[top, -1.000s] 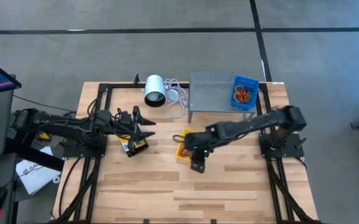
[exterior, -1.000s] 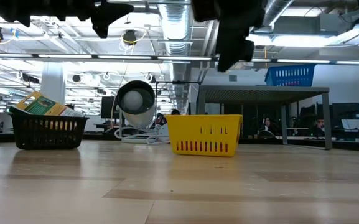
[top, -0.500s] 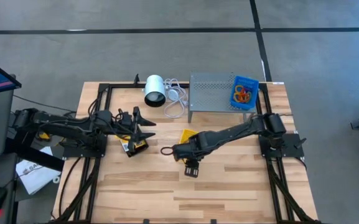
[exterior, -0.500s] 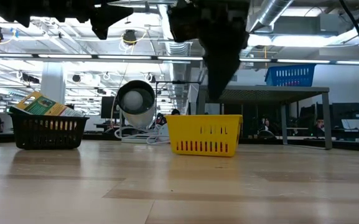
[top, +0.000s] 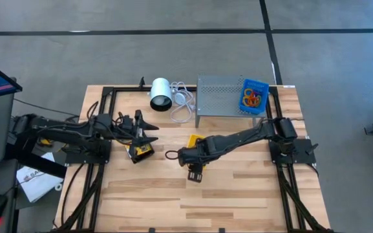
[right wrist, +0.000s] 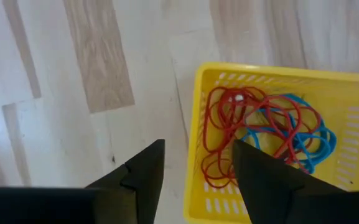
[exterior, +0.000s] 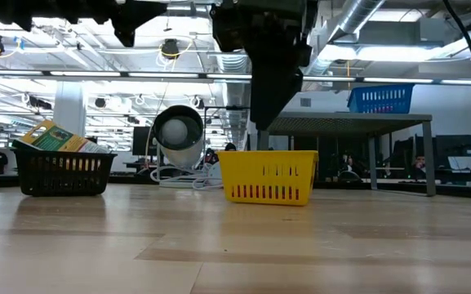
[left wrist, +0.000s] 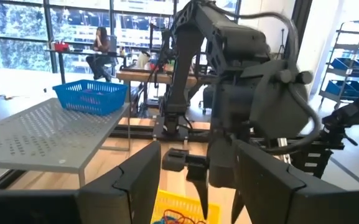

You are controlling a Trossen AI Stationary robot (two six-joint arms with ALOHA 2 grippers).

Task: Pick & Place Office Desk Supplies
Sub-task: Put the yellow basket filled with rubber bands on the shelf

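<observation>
Right claw (right wrist: 191, 180), fingers apart and empty, hovers above the yellow bin (right wrist: 347, 99) of rubber bands (right wrist: 260, 134) at table centre, rim at its 3 o'clock: descending here risks snagging the wall and tipping it.

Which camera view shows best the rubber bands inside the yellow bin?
The right wrist view: it looks down into the yellow bin at the red and blue rubber bands. The left wrist view shows only a few; the low view shows only the bin's wall; the high view hides them.
</observation>
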